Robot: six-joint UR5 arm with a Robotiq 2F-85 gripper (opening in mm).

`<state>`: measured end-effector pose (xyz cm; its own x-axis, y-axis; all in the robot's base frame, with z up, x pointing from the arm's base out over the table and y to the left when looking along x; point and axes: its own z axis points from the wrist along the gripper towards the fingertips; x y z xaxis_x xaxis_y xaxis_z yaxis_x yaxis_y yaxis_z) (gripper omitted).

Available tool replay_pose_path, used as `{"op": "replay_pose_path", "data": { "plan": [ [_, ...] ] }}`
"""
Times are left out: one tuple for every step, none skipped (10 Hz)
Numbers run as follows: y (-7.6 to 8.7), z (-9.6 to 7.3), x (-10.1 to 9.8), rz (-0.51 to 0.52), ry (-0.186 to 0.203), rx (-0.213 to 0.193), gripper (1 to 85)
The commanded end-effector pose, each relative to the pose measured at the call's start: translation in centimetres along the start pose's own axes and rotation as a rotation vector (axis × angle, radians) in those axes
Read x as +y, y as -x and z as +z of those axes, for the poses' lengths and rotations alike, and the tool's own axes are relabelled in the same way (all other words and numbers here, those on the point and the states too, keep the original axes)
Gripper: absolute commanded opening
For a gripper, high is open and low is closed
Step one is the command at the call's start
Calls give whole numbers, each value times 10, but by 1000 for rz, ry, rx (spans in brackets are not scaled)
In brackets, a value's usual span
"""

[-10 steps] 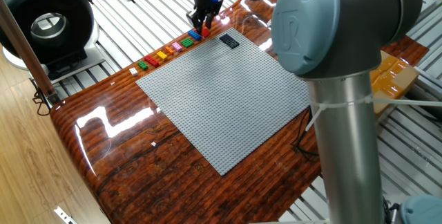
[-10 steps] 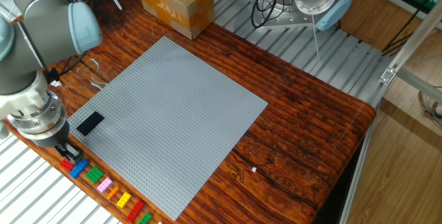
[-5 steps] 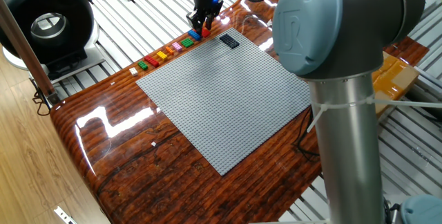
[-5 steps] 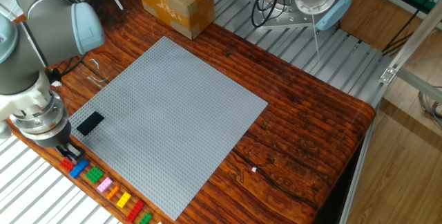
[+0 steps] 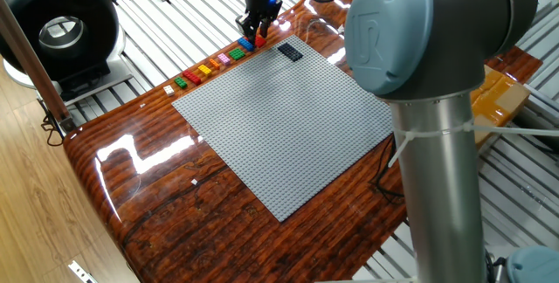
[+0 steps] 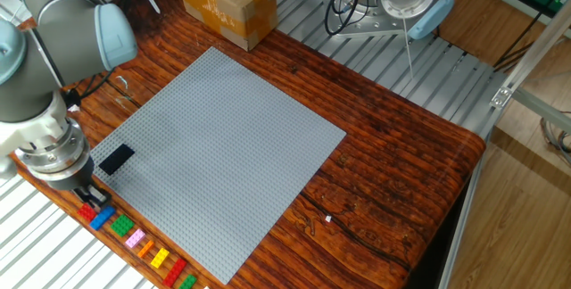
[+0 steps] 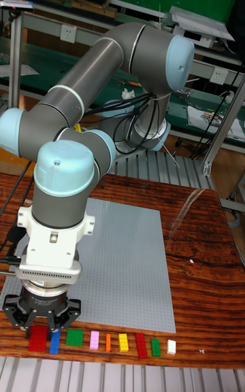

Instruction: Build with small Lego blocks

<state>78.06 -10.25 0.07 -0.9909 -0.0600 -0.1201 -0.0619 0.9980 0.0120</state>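
— Where are your small Lego blocks (image 7: 102, 341)?

— In a row on the wooden surface (image 6: 393, 173), along the grey baseplate (image 6: 214, 155) edge (one dark piece (image 6: 116, 158) sits on the plate itself).

— And your jaws?

— The gripper (image 7: 42, 327) hangs spread over the red block (image 7: 38, 338) at the row's end, just beside the blue block (image 7: 55, 341); whether it touches, you can't tell.
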Motion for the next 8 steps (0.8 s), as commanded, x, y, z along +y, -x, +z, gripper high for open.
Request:
{"op": "replay_pose_path", "data": {
  "plan": [
    [2,-1,-1,14,7,-12,337],
    [3,-2,-1,17,7,-15,320],
    [1,-7,-2,27,0,-6,290],
    [-1,-13,-4,37,-8,-1,270],
    [-1,-18,-5,49,-8,1,243],
    [0,-19,-6,51,-6,-1,230],
    [0,-19,-4,46,3,3,247],
    [-2,-20,-2,35,7,12,307]
  ]
}}
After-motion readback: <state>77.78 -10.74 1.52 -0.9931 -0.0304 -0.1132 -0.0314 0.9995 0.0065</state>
